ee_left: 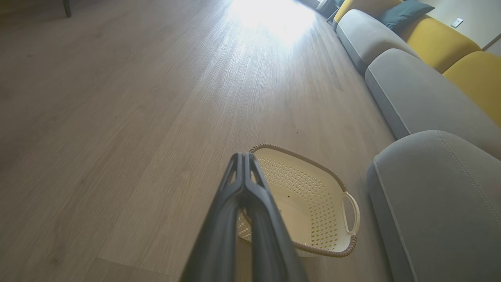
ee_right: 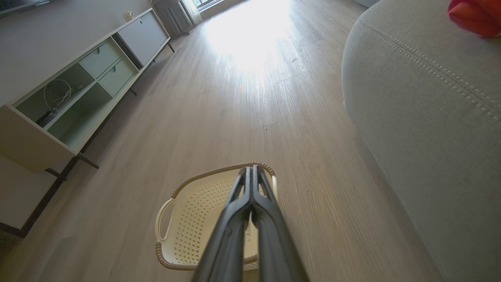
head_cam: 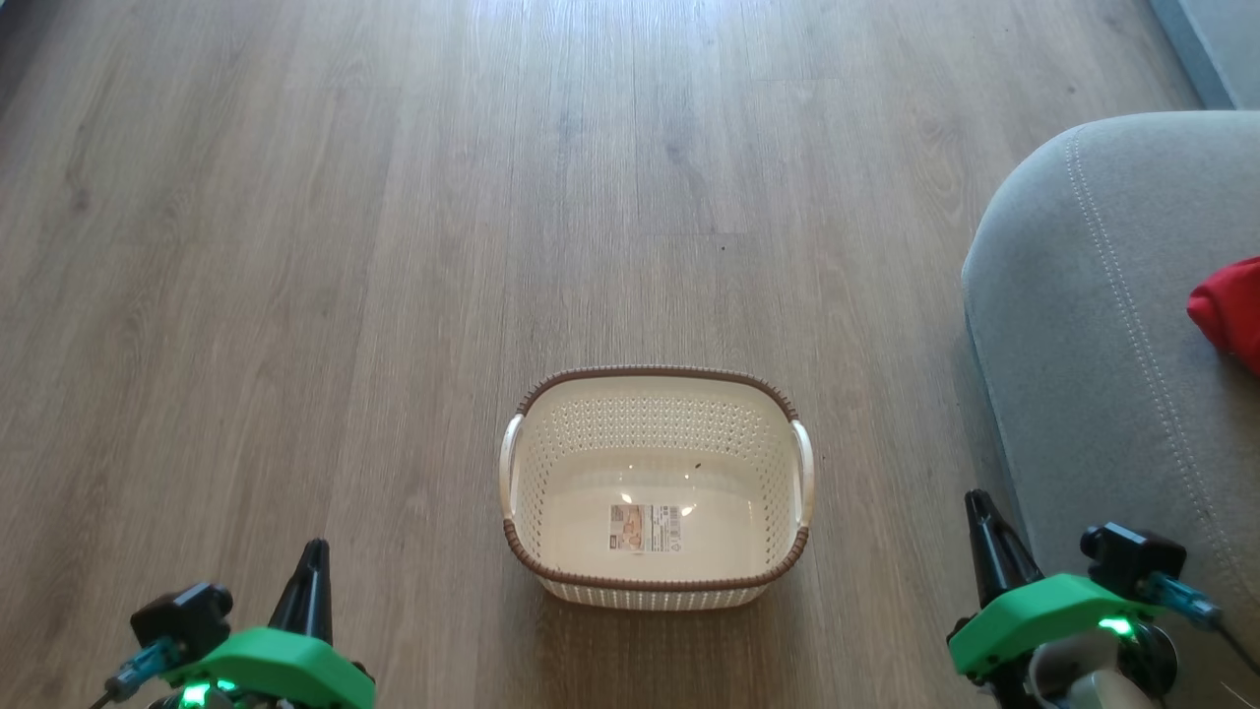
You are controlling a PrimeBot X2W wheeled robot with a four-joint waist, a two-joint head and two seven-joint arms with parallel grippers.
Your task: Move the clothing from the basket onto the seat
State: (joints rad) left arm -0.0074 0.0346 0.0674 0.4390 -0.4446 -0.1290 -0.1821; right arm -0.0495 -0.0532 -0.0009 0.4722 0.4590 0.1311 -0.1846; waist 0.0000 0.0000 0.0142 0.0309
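The cream basket (head_cam: 655,394) with its brown rim stands on the wood floor in the middle of the head view, holding nothing but a label. It also shows as the basket (ee_left: 313,188) in the left wrist view and the basket (ee_right: 188,211) in the right wrist view. The red clothing (head_cam: 1230,310) lies on the grey seat (head_cam: 1093,345) at the right edge; the clothing (ee_right: 475,13) sits on the seat (ee_right: 422,98) at top right. My left gripper (head_cam: 315,547) is shut at lower left, holding nothing. My right gripper (head_cam: 976,500) is shut at lower right, beside the seat's front.
More grey sofa cushions (ee_left: 415,94) with yellow backs (ee_left: 438,39) and a dark pillow (ee_left: 403,13) run along the right in the left wrist view. A low white media cabinet (ee_right: 74,90) lines the left wall. Bare wood floor (head_cam: 394,246) surrounds the basket.
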